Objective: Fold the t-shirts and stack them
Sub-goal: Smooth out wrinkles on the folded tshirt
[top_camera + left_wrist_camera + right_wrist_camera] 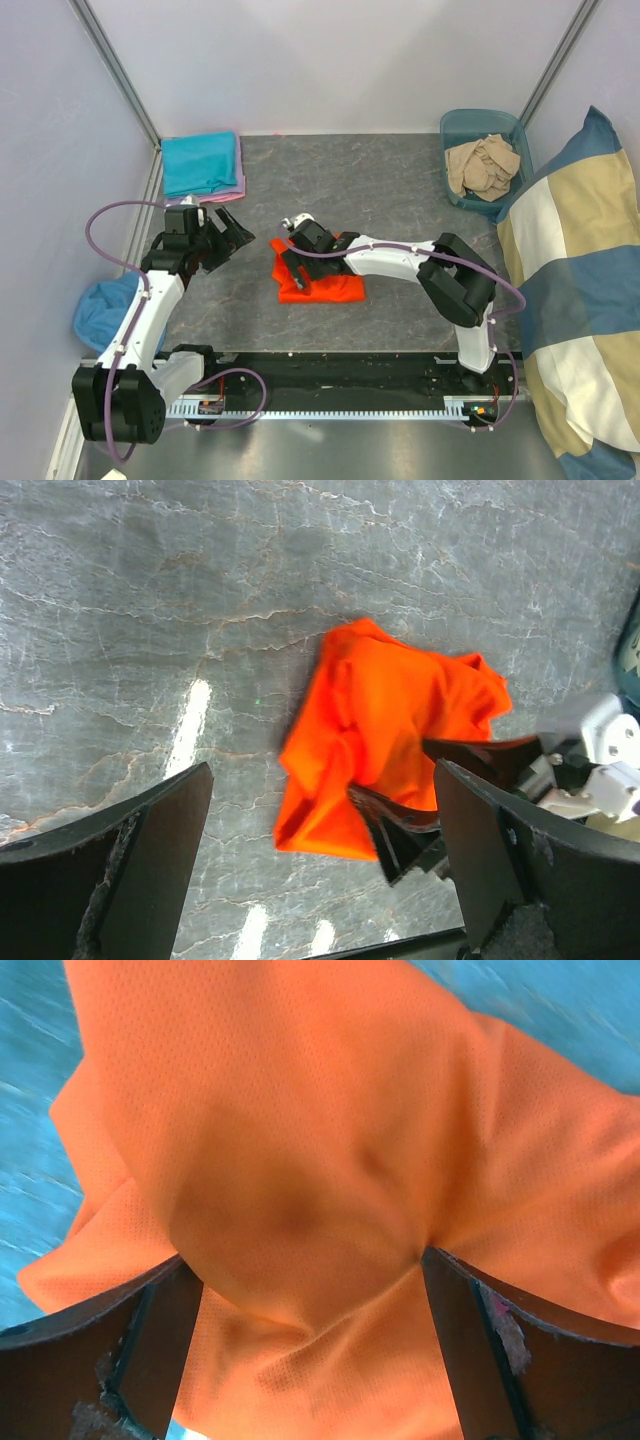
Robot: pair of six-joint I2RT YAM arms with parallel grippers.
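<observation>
While the orange tee [335,290] lies in a rumpled, part-folded heap near the middle of the grey marbled table [400,190], the right gripper [292,265] is down on its left end with the jaws spread wide. The right wrist view shows orange cloth bulging up between the two fingers [150,1340], which touch the fabric on either side but are not closed on it. The left gripper [238,230] hangs just left of the tee over bare table, its jaws also wide apart and holding nothing. In the left wrist view the tee sits beyond and between the left fingers, with the right gripper's black fingers at the tee's near edge. In the back left corner a teal tee [200,163] lies folded flat on a pink tee [241,175], of which only a thin edge shows along the right and front. At the back right stands a teal bin [480,122] with beige tees [485,165] crumpled inside. A blue-and-beige cushion [580,300] fills the right side, its upper end just beside the bin. A bunched blue cloth [100,310] sits at the left edge, next to the left arm.
</observation>
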